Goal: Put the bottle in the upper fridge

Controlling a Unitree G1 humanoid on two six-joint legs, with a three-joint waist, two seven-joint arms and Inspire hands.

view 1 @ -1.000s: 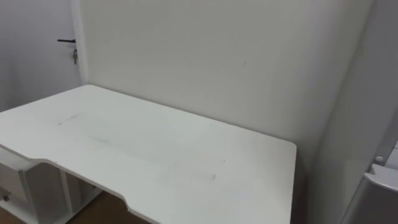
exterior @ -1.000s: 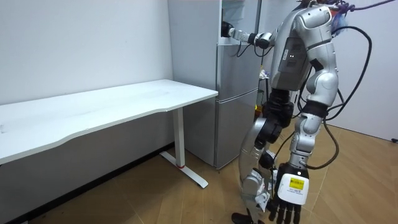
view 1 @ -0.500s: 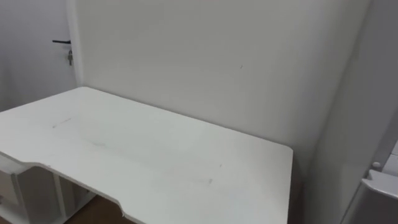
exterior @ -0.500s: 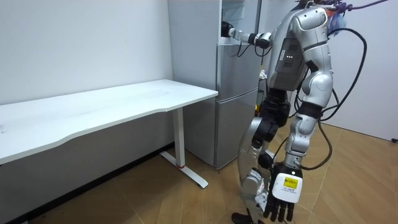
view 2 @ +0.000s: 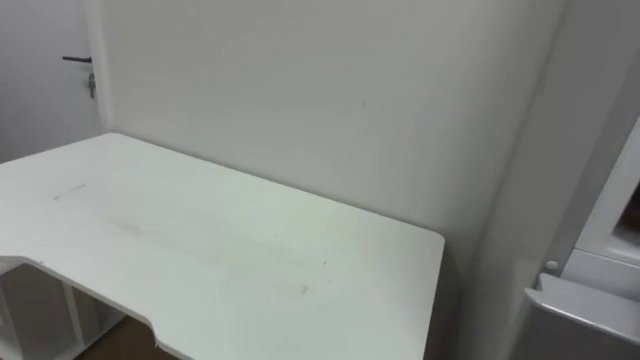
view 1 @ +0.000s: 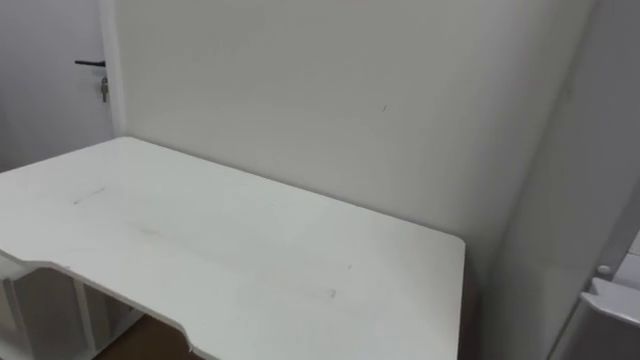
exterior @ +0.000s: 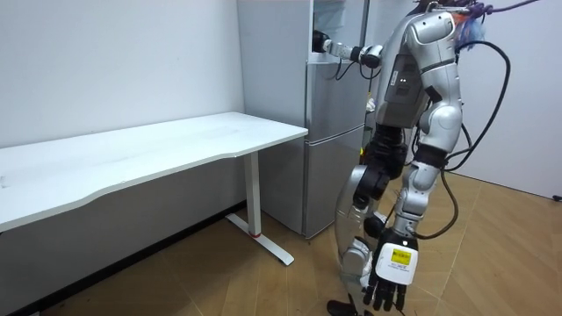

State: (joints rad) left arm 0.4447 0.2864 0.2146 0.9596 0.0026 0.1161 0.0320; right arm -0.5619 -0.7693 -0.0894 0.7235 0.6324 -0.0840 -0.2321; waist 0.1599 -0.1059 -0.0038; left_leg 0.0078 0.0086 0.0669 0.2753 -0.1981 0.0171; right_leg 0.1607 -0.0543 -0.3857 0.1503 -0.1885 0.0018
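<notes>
Fridge (exterior: 334, 132) interior hidden; right hand (exterior: 321, 43) beside.

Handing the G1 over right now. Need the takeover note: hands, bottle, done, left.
Left hand: open, hangs low by the leg, holds nothing.
Right hand: raised to the upper part of the fridge; its grasp cannot be told.
The robot stands at the fridge, and the eye views look over the white table.
Bottle: I cannot tell where it is, so placement is unconfirmed.
Left: find the bottle, check that it sits in the upper compartment, then bring the right arm back.
</notes>
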